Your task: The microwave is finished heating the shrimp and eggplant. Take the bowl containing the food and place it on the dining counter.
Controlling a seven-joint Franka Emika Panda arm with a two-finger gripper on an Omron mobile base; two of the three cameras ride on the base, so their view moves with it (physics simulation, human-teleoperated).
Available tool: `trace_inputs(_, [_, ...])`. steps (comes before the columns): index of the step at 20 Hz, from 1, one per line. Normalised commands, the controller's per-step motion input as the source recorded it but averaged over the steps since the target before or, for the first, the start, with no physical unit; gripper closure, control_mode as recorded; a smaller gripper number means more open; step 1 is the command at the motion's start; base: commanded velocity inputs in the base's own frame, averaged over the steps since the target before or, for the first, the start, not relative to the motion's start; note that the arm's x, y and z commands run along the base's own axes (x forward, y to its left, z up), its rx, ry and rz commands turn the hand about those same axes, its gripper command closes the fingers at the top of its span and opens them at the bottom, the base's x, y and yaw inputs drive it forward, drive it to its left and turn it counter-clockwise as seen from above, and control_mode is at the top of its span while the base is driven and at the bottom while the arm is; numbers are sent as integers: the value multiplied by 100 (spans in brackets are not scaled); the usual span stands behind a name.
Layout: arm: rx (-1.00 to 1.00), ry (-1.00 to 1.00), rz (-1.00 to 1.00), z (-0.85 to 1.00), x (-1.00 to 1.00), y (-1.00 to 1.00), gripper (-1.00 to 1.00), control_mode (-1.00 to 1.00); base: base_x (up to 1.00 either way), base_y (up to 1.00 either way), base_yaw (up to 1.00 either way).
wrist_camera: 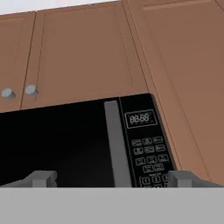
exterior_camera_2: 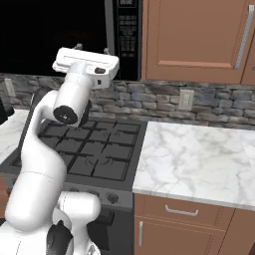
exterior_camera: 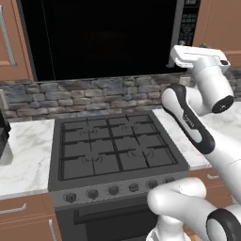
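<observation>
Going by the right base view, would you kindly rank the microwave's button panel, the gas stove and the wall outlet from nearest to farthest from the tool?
1. Button panel, just right of the tool.
2. Gas stove, below it.
3. Wall outlet, farther right on the stone backsplash.

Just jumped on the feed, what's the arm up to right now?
The gripper is raised in front of the microwave, which sits above the gas stove. Its jaws are spread wide, holding nothing, aimed near the grey door handle and button panel. The door is shut and its glass is dark, so the bowl inside cannot be seen. Nothing has been taken out yet.
</observation>
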Motion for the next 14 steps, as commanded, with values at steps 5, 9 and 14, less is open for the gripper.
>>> trace_inputs(5, [0, 20, 4, 18, 72, -6, -100, -100, 0, 0, 0])
trace_inputs(9, [0, 12, 1, 17, 49, -4, -100, -100, 0, 0, 0])
trace_inputs(14, [0, 5, 0, 11, 47, -8, -100, -100, 0, 0, 0])
